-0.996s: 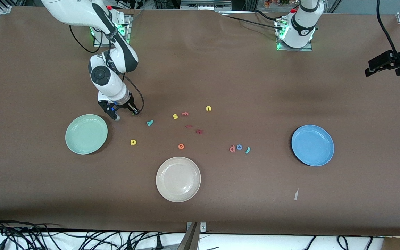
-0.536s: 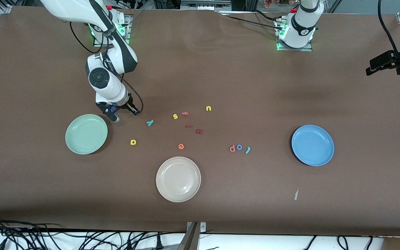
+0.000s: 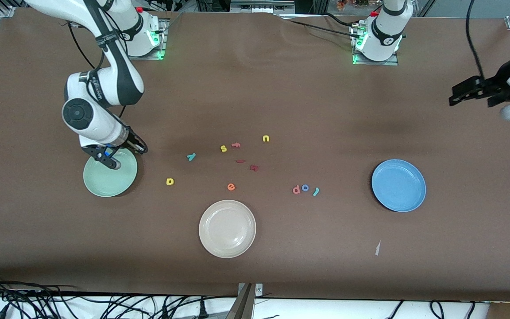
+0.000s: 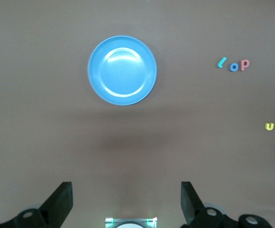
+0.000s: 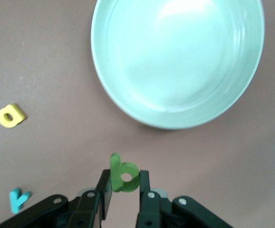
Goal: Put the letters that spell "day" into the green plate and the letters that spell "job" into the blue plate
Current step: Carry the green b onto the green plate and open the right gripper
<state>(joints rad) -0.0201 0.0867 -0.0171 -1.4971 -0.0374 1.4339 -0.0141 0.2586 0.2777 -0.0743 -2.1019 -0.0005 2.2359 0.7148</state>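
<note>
Front view first: the right gripper (image 3: 112, 161) hangs over the green plate (image 3: 104, 184), above the rim nearest the right arm's base. Right wrist view shows its fingers (image 5: 144, 187) pinched tight on the green "b" (image 5: 122, 175), which stands up between them with the plate's pale bowl close by.

Taking the green plate as the landmark, the yellow "d" (image 3: 170, 181) lies on the table just off its rim toward the left arm's end, and the teal "y" (image 3: 191, 156) sits a little farther out that way and farther from the front camera. The cream-white plate (image 3: 227, 228) is nearer the camera than the green one, toward the middle of the table. Farther still from the green plate the salmon-pink "b" (image 3: 296, 190), blue "o" (image 3: 305, 188) and teal "j" (image 3: 315, 191) lie in a tight row — and the blue plate (image 3: 398, 185) comes last, well apart, near the left arm's end.

Up at that end the left gripper (image 3: 474, 91) waits high over bare table — its fingers (image 4: 61, 202) spread wide, holding nothing.
</note>
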